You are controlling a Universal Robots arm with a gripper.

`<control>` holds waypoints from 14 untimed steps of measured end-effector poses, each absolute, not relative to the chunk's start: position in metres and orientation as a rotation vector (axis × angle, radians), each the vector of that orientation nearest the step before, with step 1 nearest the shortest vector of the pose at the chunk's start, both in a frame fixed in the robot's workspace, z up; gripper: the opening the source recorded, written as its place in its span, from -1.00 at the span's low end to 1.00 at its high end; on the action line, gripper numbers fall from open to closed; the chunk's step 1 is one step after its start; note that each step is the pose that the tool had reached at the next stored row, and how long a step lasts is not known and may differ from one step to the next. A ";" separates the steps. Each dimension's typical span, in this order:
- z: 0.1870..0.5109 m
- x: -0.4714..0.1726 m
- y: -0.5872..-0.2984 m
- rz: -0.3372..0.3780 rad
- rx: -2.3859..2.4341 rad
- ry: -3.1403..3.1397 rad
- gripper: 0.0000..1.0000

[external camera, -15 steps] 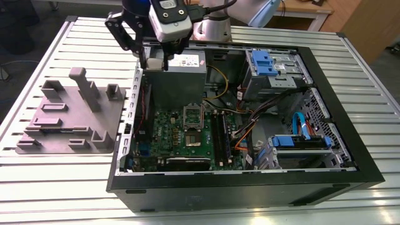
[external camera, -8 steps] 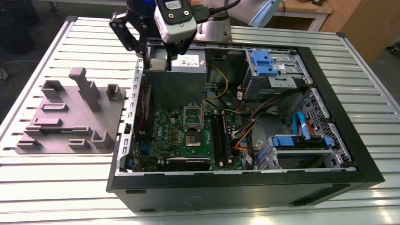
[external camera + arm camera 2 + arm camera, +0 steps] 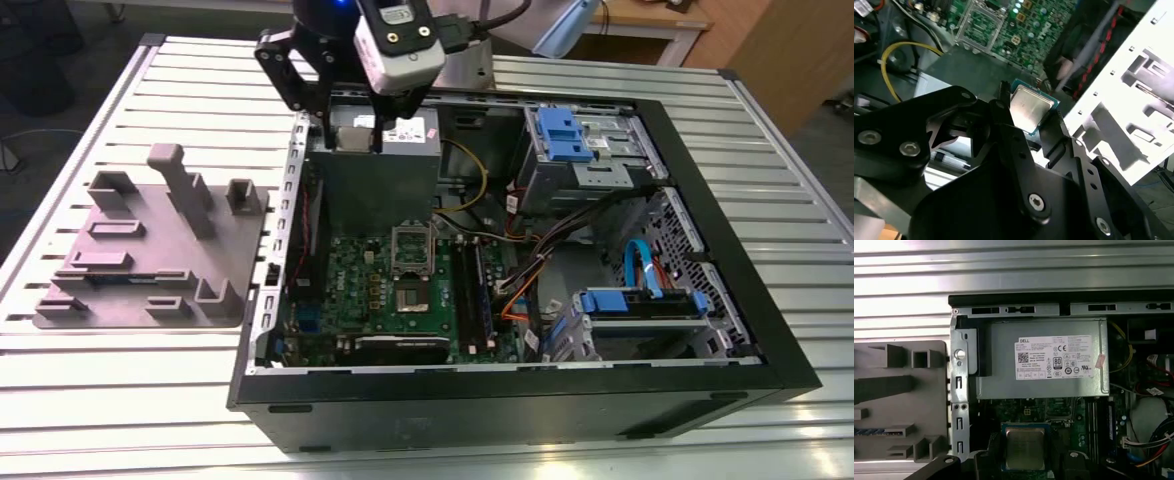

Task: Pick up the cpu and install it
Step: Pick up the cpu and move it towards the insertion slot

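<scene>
**cpu pinched, hanging over the power supply**

the gripper (image 3: pixel 1030 114) has the cpu (image 3: pixel 1028 106) pinched edge to edge between its black fingers (image 3: pixel 1004 107), silver top showing in both wrist views. it hangs in the air over the grey power supply (image 3: pixel 1044 360), inside the case (image 3: pixel 747 380). the motherboard (image 3: pixel 400 285) and its socket (image 3: pixel 411 243) lie just beside the power supply. the grey fixture plate (image 3: pixel 147 250) lies outside the case, well apart from the power supply.

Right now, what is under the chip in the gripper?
In the first wrist view, the green circuit board shows around the chip held by the gripper. What lies directly beneath is covered.
</scene>
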State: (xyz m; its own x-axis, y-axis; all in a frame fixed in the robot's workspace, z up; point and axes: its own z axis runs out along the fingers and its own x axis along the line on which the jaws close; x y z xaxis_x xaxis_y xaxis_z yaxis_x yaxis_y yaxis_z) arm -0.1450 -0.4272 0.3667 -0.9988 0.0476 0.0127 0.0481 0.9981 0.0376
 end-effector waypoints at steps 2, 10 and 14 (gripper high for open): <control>0.366 -0.139 -0.427 -0.059 -0.075 -3.128 -0.05; 0.362 -0.110 -0.429 -0.059 -0.075 -3.128 -0.05; 0.360 -0.108 -0.439 -0.060 -0.075 -3.128 -0.05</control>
